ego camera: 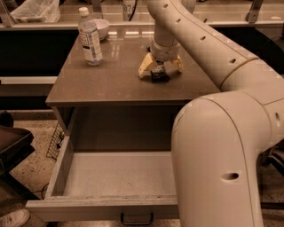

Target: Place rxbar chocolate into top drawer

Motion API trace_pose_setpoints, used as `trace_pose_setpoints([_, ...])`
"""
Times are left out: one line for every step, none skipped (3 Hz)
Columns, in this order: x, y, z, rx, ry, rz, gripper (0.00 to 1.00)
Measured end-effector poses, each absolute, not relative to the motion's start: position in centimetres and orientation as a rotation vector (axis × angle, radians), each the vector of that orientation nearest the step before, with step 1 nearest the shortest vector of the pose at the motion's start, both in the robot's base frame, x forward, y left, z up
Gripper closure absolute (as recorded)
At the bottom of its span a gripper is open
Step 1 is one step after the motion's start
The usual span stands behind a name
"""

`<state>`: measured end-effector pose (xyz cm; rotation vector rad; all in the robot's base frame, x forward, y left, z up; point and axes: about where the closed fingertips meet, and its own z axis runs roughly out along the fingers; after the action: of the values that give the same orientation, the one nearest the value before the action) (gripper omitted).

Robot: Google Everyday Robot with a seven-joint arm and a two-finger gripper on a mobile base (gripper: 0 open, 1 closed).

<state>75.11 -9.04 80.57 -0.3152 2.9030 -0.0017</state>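
Note:
The rxbar chocolate [159, 76], a small dark-wrapped bar, lies flat on the brown countertop [111, 75], right of centre. My gripper [160, 70] reaches down onto it from above, open, with one yellow finger [145, 67] on its left and the other on its right; the bar sits between them, partly hidden. The top drawer [102, 206] is pulled out below the counter, with a bare pale grey floor and a small dark handle [136, 218] on its front. My arm's large body covers the drawer's right part.
A clear water bottle [89, 36] stands at the counter's back left, with a white bowl [102, 27] behind it. A plastic bag [35, 9] lies on the far ledge. A dark object [13, 146] and a wire basket [55, 142] sit left of the drawer.

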Motion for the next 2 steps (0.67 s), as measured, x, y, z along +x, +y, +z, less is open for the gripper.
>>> trace_pose_setpoints([75.17, -8.97, 80.59, -0.317, 2.903, -0.001, 0.48])
trace_pose_setpoints([75.17, -8.97, 81.39, -0.317, 2.903, -0.001, 0.72])
